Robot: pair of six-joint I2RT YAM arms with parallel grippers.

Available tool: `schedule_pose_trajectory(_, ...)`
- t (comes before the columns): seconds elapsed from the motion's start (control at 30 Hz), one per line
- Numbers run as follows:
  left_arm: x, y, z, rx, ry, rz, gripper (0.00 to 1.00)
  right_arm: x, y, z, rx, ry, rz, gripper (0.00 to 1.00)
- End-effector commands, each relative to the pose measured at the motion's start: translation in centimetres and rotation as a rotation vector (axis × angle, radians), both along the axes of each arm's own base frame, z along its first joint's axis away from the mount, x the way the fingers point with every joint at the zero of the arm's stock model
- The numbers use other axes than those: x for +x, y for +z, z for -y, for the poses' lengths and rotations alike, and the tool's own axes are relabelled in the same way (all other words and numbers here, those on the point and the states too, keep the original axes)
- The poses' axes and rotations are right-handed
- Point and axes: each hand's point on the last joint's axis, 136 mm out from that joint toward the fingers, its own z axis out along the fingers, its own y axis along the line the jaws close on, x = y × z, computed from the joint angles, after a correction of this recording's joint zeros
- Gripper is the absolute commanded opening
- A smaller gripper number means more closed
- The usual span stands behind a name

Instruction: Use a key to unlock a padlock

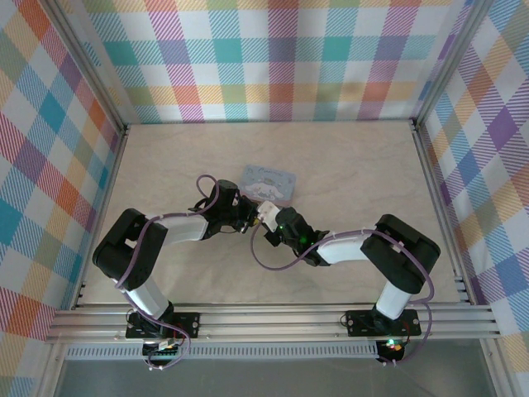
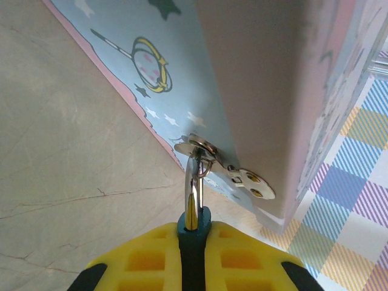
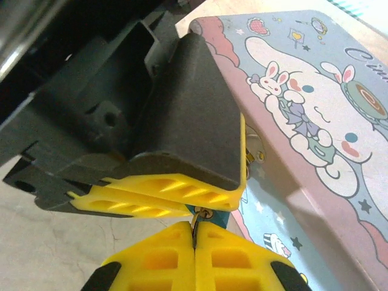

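In the left wrist view, the tiny dark-blue padlock (image 2: 202,218) sits clamped between my left gripper's (image 2: 194,235) yellow fingers. Its metal shackle (image 2: 193,185) runs up through the ring of the hasp (image 2: 251,182) on the pale blue tin (image 2: 182,73). In the right wrist view, my right gripper (image 3: 194,229) is shut on the slim yellowish key (image 3: 194,219). The key's tip meets the keyhole in the padlock's underside (image 3: 218,216), just below the left gripper's fingers (image 3: 157,194). From above, the left gripper (image 1: 250,217) and the right gripper (image 1: 271,228) meet in front of the tin (image 1: 269,184).
The tin with the white cartoon figure (image 3: 315,121) lies on the beige tabletop (image 1: 347,165), tilted up at the hasp side. Checked walls (image 1: 273,58) enclose the table on three sides. Purple cables (image 1: 264,263) loop beside both arms.
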Motion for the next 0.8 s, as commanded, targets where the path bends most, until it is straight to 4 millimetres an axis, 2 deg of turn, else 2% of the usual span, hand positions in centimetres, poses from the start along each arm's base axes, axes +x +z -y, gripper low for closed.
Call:
schedule_pose_trajectory(0.0, -0.1, 0.8, 0.2, -0.025, -0.007, 0.002, 0.0, 0.7, 1.3, -0.4, 0.144, -0.051, -0.031, 0.0)
schedule_pose_trajectory(0.2, 0.0, 0.6, 0.1, -0.014, -0.008, 0.012, 0.0, 1.0, 0.8, 0.6, 0.163, -0.103, -0.09, 0.0)
schedule_pose_trajectory(0.27, 0.0, 0.8, 0.1, -0.004, -0.018, 0.03, 0.04, 1.0, 0.1, 1.3, 0.159, -0.139, -0.133, 0.0)
schedule_pose_trajectory(0.47, 0.1, 1.4, -0.8, 0.049, -0.021, 0.063, 0.28, 0.9, -0.7, 2.3, 0.247, -0.19, -0.237, 0.0)
schedule_pose_trajectory(0.7, 0.2, 2.3, -2.0, 0.095, -0.016, 0.096, 0.49, 0.8, -1.0, 2.8, 0.348, -0.208, -0.329, 0.0)
schedule_pose_trajectory(0.77, 0.1, 2.5, -2.5, 0.108, -0.011, 0.1, 0.54, 1.0, -0.1, 2.7, 0.416, -0.199, -0.334, 0.0)
